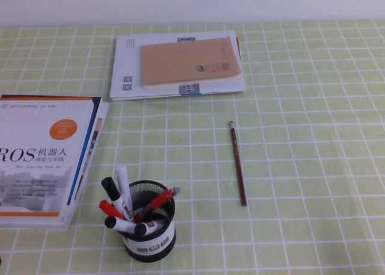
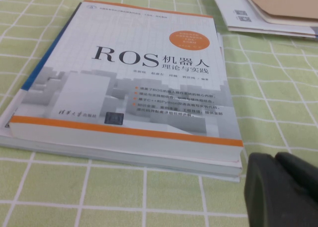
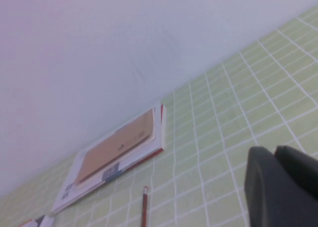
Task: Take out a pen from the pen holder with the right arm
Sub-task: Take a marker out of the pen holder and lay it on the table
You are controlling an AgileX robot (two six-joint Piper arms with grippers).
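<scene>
My right end effector (image 3: pixel 275 157) is pinched shut on nothing and raised off the bench (image 1: pixel 313 166), facing the far wall and outside the high view, so I judge the reach has not begun. The pen holder (image 1: pixel 151 227) stands at the near edge, upright, with markers (image 1: pixel 123 194) and a red pen (image 1: pixel 157 201) leaning out of it. A pencil (image 1: pixel 237 163) lies loose to its right, well apart. Next I must swing down over the holder, open wide, and close on one leaning pen, probably the red one. My left end effector (image 2: pixel 275 160), also shut, sits low beside the book (image 2: pixel 144 78).
</scene>
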